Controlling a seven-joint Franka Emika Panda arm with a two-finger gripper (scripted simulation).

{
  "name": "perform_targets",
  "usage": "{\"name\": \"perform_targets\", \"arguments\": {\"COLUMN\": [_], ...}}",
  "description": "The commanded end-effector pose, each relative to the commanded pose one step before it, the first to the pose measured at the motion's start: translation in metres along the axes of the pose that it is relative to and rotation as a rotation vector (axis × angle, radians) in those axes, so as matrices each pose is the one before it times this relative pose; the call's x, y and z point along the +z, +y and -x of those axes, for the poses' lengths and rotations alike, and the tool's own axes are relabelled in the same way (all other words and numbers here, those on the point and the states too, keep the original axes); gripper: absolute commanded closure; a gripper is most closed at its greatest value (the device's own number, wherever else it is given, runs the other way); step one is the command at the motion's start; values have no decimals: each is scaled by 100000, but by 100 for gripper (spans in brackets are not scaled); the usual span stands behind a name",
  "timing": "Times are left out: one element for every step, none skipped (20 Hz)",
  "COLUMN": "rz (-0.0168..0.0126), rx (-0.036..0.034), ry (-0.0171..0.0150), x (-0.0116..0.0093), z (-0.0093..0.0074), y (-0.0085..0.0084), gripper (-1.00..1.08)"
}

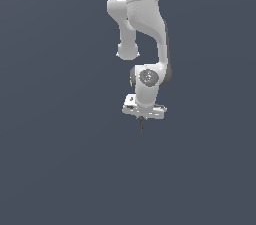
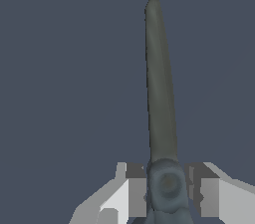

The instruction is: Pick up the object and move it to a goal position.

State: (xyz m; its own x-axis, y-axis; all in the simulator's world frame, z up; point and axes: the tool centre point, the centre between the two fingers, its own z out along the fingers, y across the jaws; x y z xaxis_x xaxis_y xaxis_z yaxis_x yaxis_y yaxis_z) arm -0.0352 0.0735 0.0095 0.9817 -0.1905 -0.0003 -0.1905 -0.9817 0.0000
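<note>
The object (image 1: 142, 128) is a thin dark-grey pointed blade that hangs straight down below my white gripper (image 1: 142, 117) in the exterior view. In the wrist view the blade (image 2: 160, 83) runs long and narrow away from the camera to a pointed tip. Its rounded base sits between the two grey fingers (image 2: 135, 190), which press on it from both sides. My gripper (image 2: 168, 188) is shut on the object. The orange loops are hidden. The gripper points downward under the white arm.
Only a plain dark grey-blue surface (image 1: 60, 159) fills both views around the arm. No other objects or edges show.
</note>
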Motion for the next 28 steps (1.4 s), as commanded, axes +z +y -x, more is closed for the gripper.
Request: {"name": "perform_targets", "arguments": {"rz": [1,0,1,0,0,0,0,0,0,0,0,0,0,0,0,0,0,-47,0,0,0,-49,0,0,0,-49,0,0], "rx": [-7,0,-52,0,0,0,0,0,0,0,0,0,0,0,0,0,0,13,0,0,0,1,0,0,0,-1,0,0], "ry": [27,0,-96,0,0,0,0,0,0,0,0,0,0,0,0,0,0,7,0,0,0,-3,0,0,0,2,0,0], "x": [158,0,-158,-28,-83,-139,-194,-251,-308,-367,-427,-489,-550,-608,-663,-716,-767,-825,-861,-906,-950,-990,-1008,-1020,-1028,-1038,-1036,-1037], "z": [-46,0,88,-8,-23,-39,-55,-71,-87,-103,-120,-138,-155,-172,-188,-203,-217,-233,-245,-258,-271,-282,-289,-293,-297,-299,-301,-303], "y": [-9,0,-21,19,57,94,132,170,209,249,289,331,372,410,447,482,515,557,576,605,632,661,668,675,679,688,683,683], "gripper": [108,108,108,108,108,108,108,108,108,108,108,108,108,108,108,108,108,108,108,108,108,108,108,108,108,108,108,108]}}
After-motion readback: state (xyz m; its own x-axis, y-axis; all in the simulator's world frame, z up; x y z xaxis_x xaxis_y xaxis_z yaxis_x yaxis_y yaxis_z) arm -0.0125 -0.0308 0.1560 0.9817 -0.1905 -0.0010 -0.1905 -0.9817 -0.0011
